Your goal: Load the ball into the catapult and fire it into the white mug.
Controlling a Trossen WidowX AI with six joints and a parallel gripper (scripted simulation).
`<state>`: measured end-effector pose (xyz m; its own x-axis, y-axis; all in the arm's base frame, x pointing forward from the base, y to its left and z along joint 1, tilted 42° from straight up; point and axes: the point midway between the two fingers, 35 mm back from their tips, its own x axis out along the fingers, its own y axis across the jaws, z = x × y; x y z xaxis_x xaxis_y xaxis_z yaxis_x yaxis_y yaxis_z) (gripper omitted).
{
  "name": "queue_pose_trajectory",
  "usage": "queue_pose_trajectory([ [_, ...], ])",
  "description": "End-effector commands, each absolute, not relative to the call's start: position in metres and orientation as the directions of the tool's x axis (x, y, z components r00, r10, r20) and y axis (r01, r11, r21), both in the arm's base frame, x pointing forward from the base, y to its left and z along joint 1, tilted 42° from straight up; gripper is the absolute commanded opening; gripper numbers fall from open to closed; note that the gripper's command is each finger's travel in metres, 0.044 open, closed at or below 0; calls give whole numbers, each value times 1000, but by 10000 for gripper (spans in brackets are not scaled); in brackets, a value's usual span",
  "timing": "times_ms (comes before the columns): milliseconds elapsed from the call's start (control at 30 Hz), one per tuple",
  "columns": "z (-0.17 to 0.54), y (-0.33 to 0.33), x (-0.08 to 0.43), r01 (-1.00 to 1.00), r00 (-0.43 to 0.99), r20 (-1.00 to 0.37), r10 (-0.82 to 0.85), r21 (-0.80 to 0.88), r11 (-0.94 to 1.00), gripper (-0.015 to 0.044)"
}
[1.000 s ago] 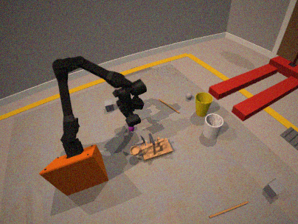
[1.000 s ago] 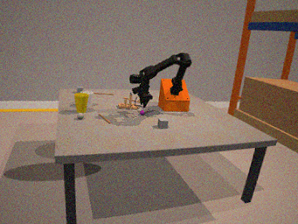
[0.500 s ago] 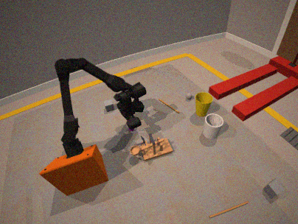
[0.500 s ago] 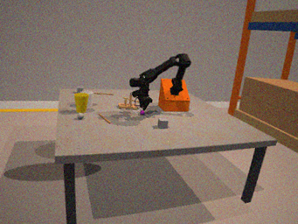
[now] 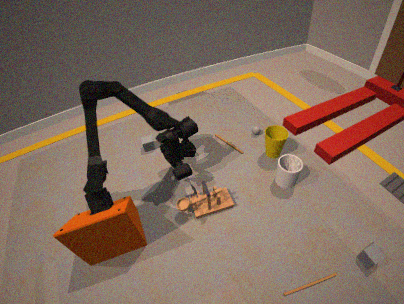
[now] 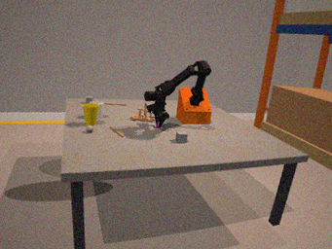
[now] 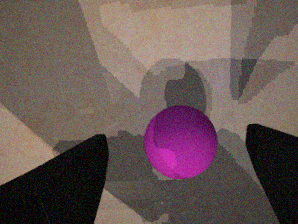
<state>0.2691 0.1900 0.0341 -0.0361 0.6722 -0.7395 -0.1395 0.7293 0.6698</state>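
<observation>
The magenta ball (image 7: 180, 142) (image 6: 157, 125) lies on the table; in the top view the gripper hides it. My gripper (image 7: 177, 139) (image 6: 158, 123) is open and low over the ball, with a gap between the ball and each finger in the wrist view. The wooden catapult (image 5: 226, 196) (image 6: 141, 118) stands beside the gripper, its round cup (image 5: 183, 204) empty and at the end nearer the robot base. The white mug (image 5: 287, 175) (image 6: 100, 107) stands upright beyond the catapult's other end, partly hidden behind a yellow cup in the exterior view.
The yellow cup (image 5: 275, 141) (image 6: 90, 114) stands beside the mug. A small grey ball (image 5: 256, 130) (image 6: 90, 129) and a stick (image 5: 230, 144) (image 6: 118, 132) lie nearby. One grey block (image 5: 150, 143) (image 6: 181, 136) is behind the arm, another (image 5: 371, 256) at the far side. The orange base (image 5: 105, 235) (image 6: 194, 113) carries the arm.
</observation>
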Motion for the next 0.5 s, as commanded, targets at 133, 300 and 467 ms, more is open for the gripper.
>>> queue_pose_trajectory([
  [133, 26, 195, 266, -133, -42, -742, 669, 667, 733, 247],
  [300, 26, 195, 266, -133, -42, -742, 669, 667, 733, 136],
  [467, 26, 195, 266, -133, -42, -742, 669, 667, 733, 103],
])
